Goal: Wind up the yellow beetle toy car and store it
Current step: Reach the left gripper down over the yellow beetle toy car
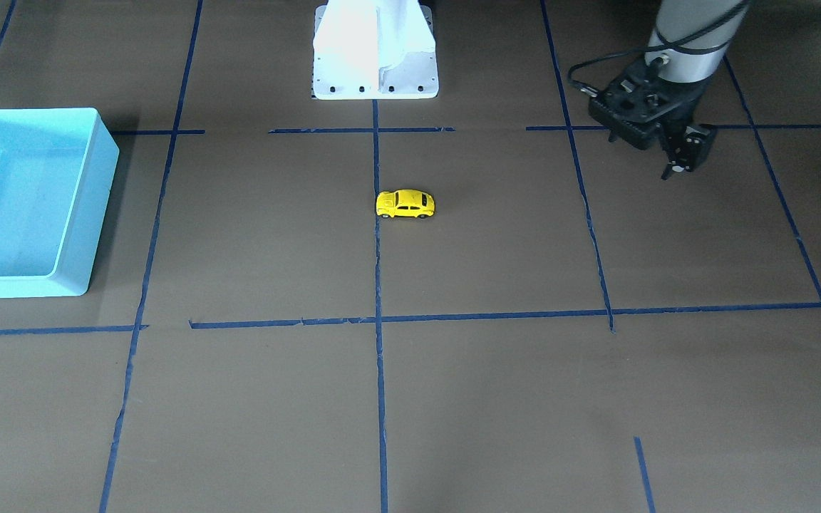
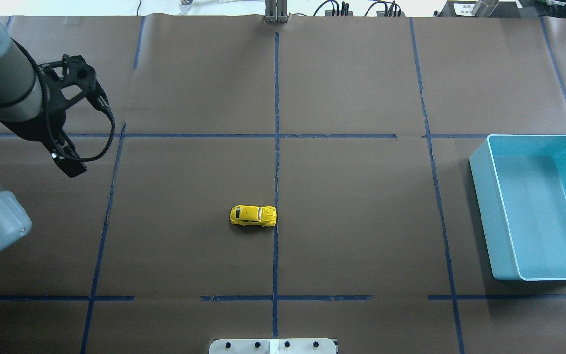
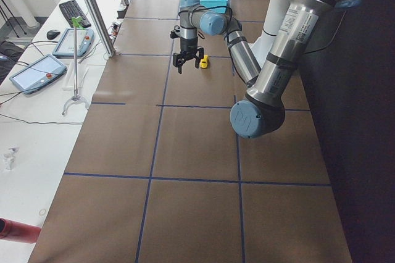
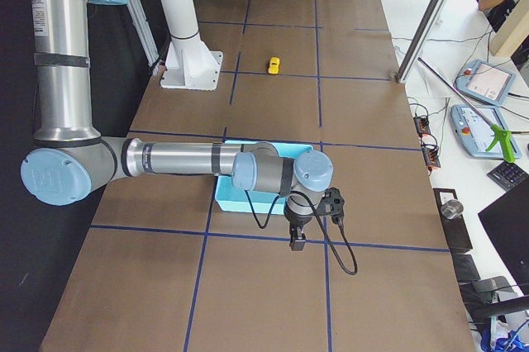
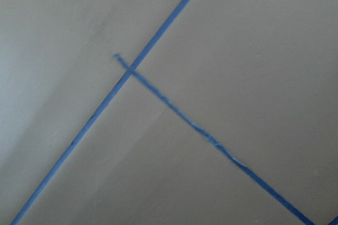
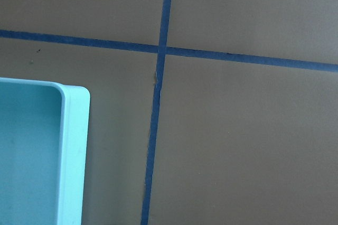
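The yellow beetle toy car (image 1: 405, 204) stands on its wheels near the table's middle, beside a blue tape line; it also shows in the overhead view (image 2: 253, 216). My left gripper (image 1: 670, 171) hangs above the table far to the car's left side, empty, and its fingers look spread in the exterior left view (image 3: 189, 67). The turquoise bin (image 2: 479, 196) sits empty at the table's right end. My right gripper (image 4: 294, 242) hangs beyond the bin's outer corner and shows only in the exterior right view, so I cannot tell if it is open.
The brown table is crossed by blue tape lines. The white robot base plate (image 1: 375, 71) sits at the table's robot-side edge. The right wrist view shows the bin's corner (image 6: 74, 156) and a tape crossing. The left wrist view shows only tape lines.
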Available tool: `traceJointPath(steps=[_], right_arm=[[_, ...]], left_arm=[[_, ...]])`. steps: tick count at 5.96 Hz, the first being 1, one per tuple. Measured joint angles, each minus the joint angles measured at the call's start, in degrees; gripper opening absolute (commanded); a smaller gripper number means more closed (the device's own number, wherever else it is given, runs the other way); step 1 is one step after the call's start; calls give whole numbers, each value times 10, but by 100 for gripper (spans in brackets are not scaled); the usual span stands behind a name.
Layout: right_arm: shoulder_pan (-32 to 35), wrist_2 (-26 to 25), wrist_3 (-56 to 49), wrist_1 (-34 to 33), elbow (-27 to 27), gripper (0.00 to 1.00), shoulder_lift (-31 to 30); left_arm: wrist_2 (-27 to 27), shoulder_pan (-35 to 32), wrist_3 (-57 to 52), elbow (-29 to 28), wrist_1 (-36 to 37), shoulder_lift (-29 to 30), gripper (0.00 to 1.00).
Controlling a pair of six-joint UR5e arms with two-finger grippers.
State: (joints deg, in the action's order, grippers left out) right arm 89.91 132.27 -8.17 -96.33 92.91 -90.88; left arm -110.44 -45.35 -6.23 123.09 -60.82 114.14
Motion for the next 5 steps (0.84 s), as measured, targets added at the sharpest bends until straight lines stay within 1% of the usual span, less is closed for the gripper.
traceJointPath(steps=[1,2,3,5], right_arm=[[0,0,0,0,0,100,0],[0,0,0,0,0,100,0],[0,0,1,0,-1,100,0],[0,1,0,1,-10,100,0]], left_arm=[[27,52,0,0,-4,12,100],[39,98,-18,-8,-17,26,100],[46,128,-57,-37,-56,45,100],[51,148,-107,-100,-155,73,100]])
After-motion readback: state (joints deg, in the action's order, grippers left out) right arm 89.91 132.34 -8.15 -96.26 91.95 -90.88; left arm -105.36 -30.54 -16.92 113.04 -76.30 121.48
